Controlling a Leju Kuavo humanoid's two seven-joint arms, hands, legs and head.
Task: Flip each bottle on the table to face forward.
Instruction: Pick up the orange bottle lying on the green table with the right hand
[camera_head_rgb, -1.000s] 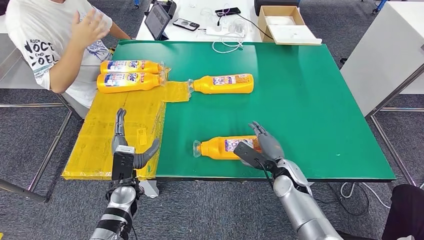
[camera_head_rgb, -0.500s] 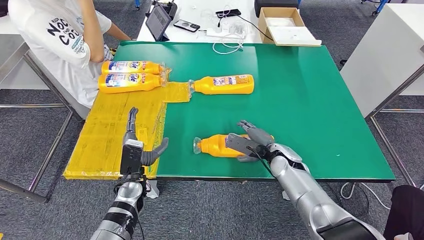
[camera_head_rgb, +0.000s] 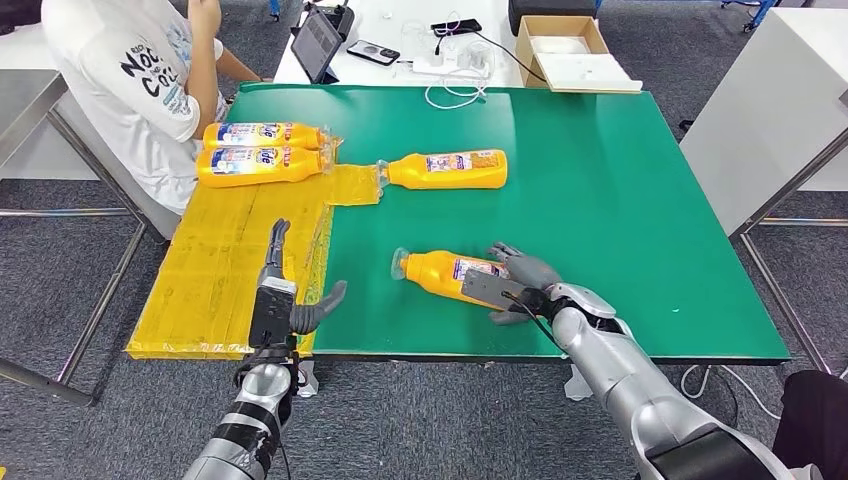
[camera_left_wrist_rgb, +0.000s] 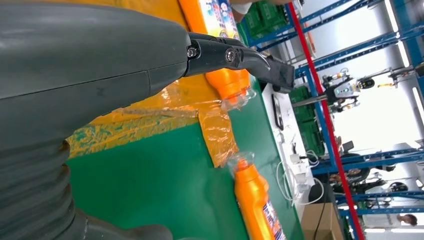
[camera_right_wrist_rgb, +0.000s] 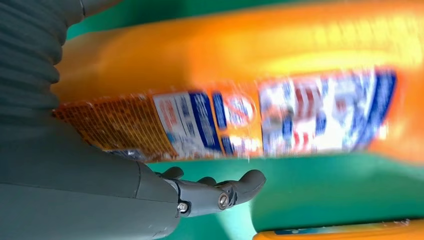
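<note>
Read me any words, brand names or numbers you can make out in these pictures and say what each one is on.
"NO" over "CO", partial black print: on the person's white shirt.
Labels on the two bottles on the yellow sheet: blue lettering, too small to read.
Label on the far bottle: too small.
Label on the bottle by the right hand: blurred.

Bottle labels too small to read; person's white shirt shows "NOC", "COE"
</note>
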